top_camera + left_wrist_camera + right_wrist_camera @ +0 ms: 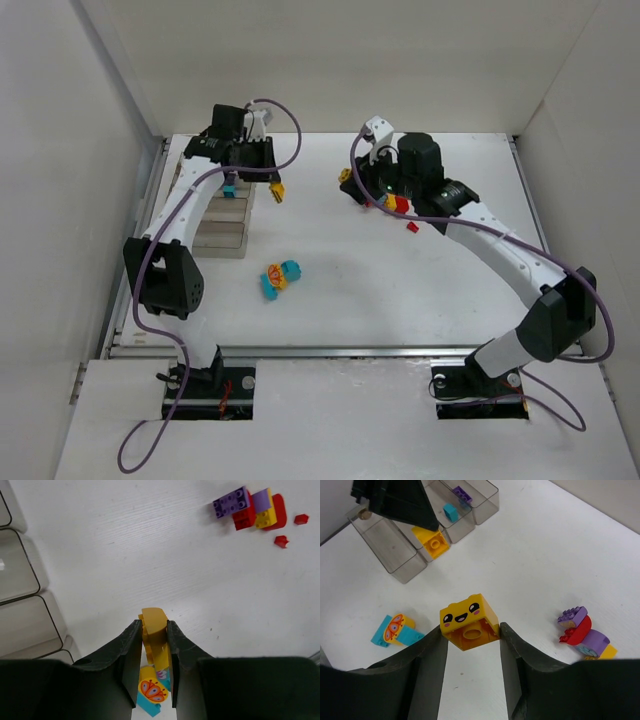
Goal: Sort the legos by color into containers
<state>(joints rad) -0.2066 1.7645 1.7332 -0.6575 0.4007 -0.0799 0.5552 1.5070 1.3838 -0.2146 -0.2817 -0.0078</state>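
My left gripper [152, 625] is shut on a yellow-orange brick [154, 630], held above the table just right of the clear four-compartment tray [222, 236]; the pair also shows in the top view [276, 189]. The tray holds a cyan brick [451, 512] and a purple brick [462, 495] in separate compartments. My right gripper [470, 632] is shut on a yellow smiley-face brick [469, 622], lifted over the table's middle back [345, 178]. A cyan and yellow butterfly cluster [281, 277] lies mid-table. A purple, red and yellow cluster [250, 510] lies right of centre.
Two small red pieces [301, 518] [281, 541] lie beside the multicoloured cluster. White walls enclose the table on the left, back and right. The tray's near compartments [20, 580] show nothing inside.
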